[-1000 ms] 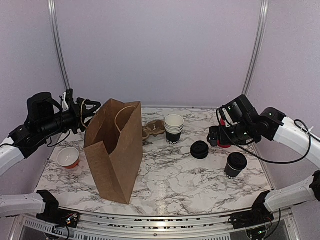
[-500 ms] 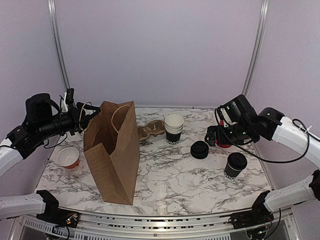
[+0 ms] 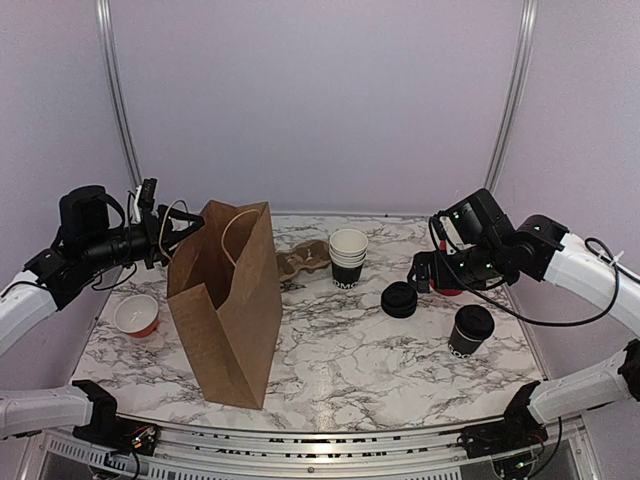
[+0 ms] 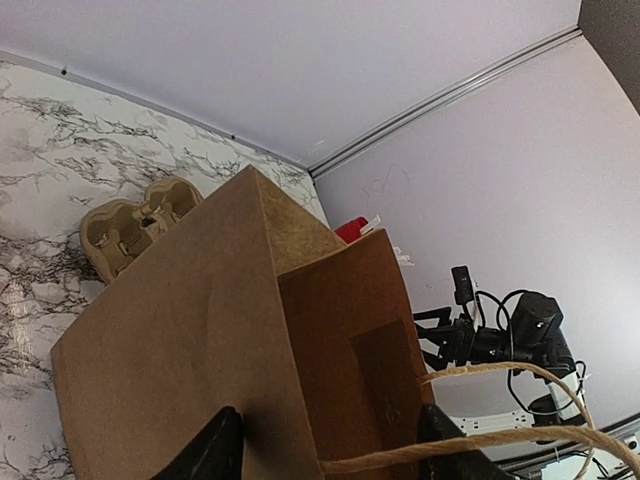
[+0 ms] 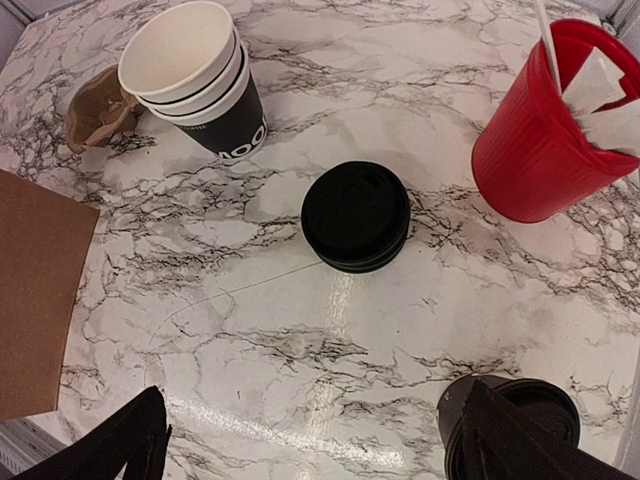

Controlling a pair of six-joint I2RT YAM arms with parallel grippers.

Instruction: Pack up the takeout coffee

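Nearest: brown paper bag [image 3: 225, 310], upright and open, at 8 o'clock on the marble table [image 3: 360, 370]. Lidded coffee cup [image 3: 470, 330] stands upright at 4 o'clock on the table, outside the bag and well apart from it. Small red cup, white inside [image 3: 135, 315], at 9 o'clock, left of the bag. Stack of black lids [image 3: 399, 299] at 3 o'clock, near the lidded coffee cup. Right claw [image 5: 310, 420] hangs above the table there, fingers spread wide, gripping nothing. Red cup of stirrers [image 5: 555, 125] lies beyond it at 2 o'clock. Stack of open black cups [image 3: 348, 258] at 12 o'clock, with a cardboard cup carrier [image 3: 305, 260] just beside it at its 9 o'clock. Left claw [image 4: 328, 440] sits at the bag's top rim, fingers spread. The bag wall runs between them and the twine handle [image 4: 545, 433] passes by one finger; can't tell if they touch.
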